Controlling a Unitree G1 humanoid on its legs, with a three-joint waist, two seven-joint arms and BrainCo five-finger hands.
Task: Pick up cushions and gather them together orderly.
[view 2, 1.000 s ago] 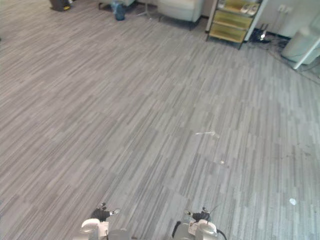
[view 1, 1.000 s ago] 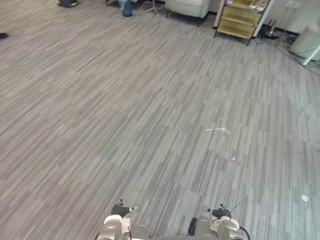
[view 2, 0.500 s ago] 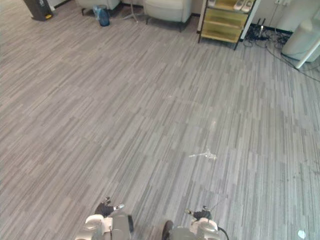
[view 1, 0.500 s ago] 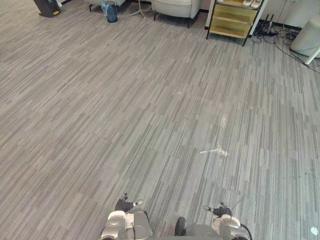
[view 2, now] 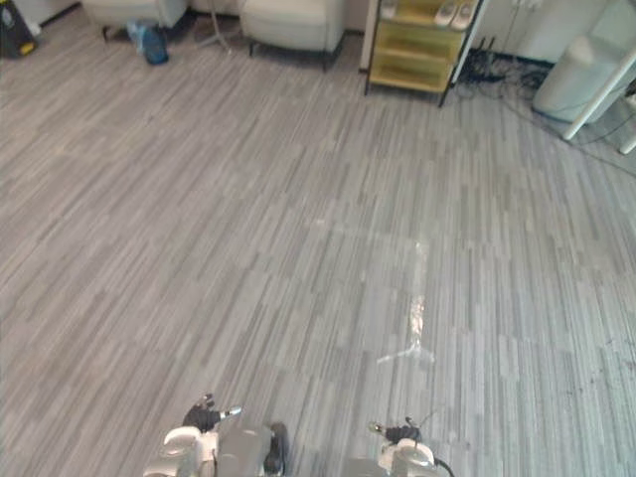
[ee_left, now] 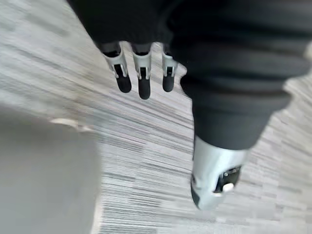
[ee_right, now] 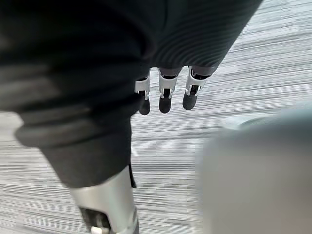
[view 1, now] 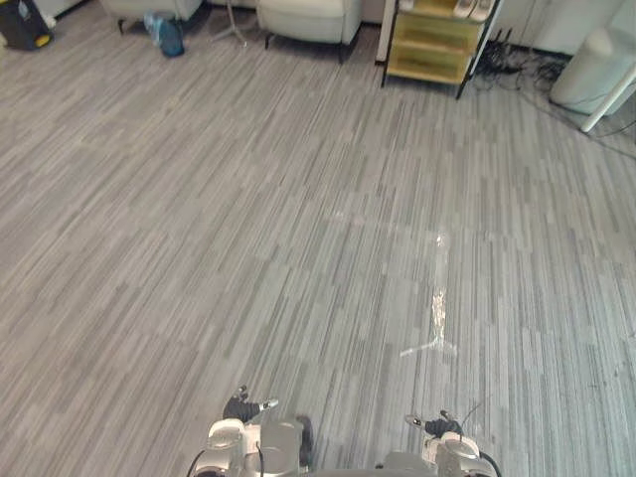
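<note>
My left robot hand (ee_left: 143, 80) and right robot hand (ee_right: 165, 96) hang over the grey floor (view 1: 298, 229), fingers straight and wide, holding nothing. I cannot tell where any cushion lies. An armchair (view 1: 303, 14) and a yellow shelf (view 1: 427, 52) stand at the frame's top.

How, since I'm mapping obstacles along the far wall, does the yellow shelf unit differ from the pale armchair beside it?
The shelf unit is yellow in a dark frame; the armchair is pale cream. The shelf unit has open tiers, the upper one carrying pale items; the armchair is a closed padded body on short dark legs. Both stand on the grey floor, side by side but apart.
</note>
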